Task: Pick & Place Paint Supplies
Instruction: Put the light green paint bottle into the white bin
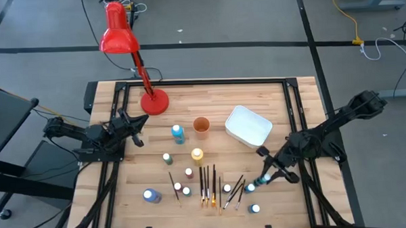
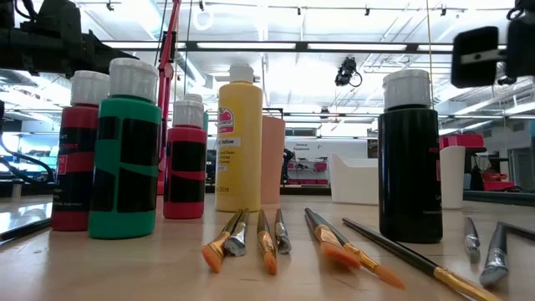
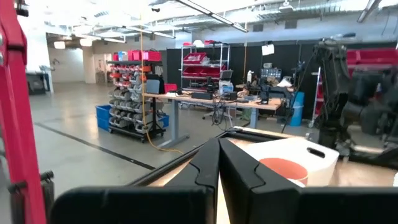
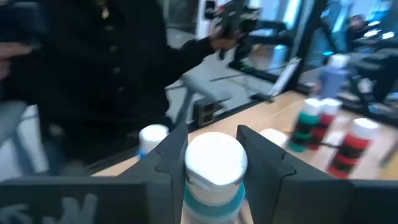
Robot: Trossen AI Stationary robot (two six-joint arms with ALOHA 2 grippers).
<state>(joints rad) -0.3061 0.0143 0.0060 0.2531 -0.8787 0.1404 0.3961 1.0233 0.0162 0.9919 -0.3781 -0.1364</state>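
My right gripper (image 1: 267, 174) (image 4: 213, 142) is raised over the table's right near side, shut on a teal paint bottle (image 1: 261, 184) with a white cap. Other small paint bottles (image 1: 178, 133) stand upright on their bases across the table's middle and near part. In the low view, red, green, yellow and black ones (image 2: 125, 150) show. Thin dark-handled paintbrushes (image 1: 209, 185) (image 2: 267, 242) lie flat near the front edge. My left gripper (image 1: 136, 130) (image 3: 219, 155) is shut on nothing and hovers at the left, beside the lamp base. My right gripper pinches the teal bottle at its white cap (image 4: 214, 163), one finger (image 4: 171, 158) on each side. The bottle's teal body (image 4: 211, 202) extends away below the cap. In the high view the bottle looks tilted, cap toward the gripper. Whether it is clear of the table I cannot tell.
A red desk lamp stands on its round base (image 1: 154, 102) at the far left. A small orange cup (image 1: 201, 126) and a white rounded tub (image 1: 248, 126) sit far of centre. Dark rails (image 1: 202, 82) frame the wooden top.
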